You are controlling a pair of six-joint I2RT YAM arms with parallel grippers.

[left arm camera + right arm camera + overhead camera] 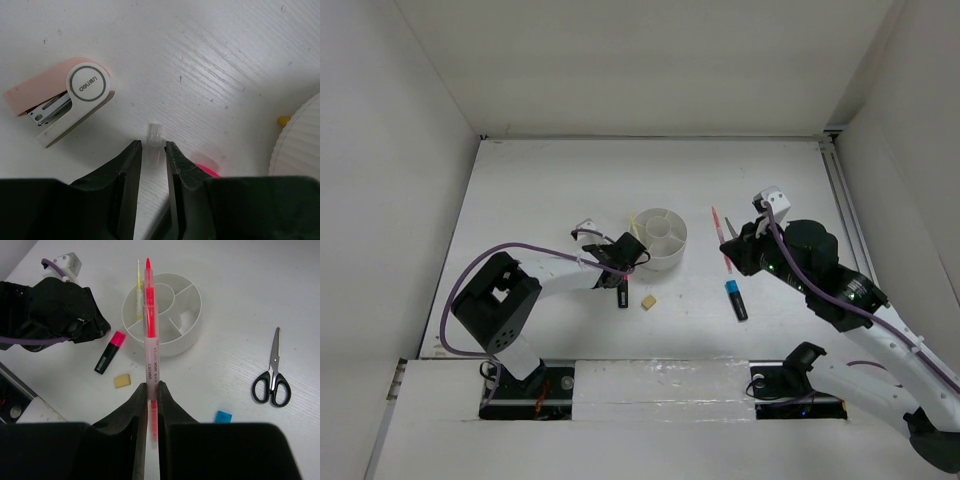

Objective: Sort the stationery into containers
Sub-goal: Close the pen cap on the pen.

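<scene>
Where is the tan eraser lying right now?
In the top view, the tan eraser lies just right of the pink-capped marker, on the arms' side of the white organizer.

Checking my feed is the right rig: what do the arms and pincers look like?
The left arm and right arm have black joint housings, white links and a purple cable each. The left pincer and right pincer are matte black, with two flat tapering fingers.
</scene>
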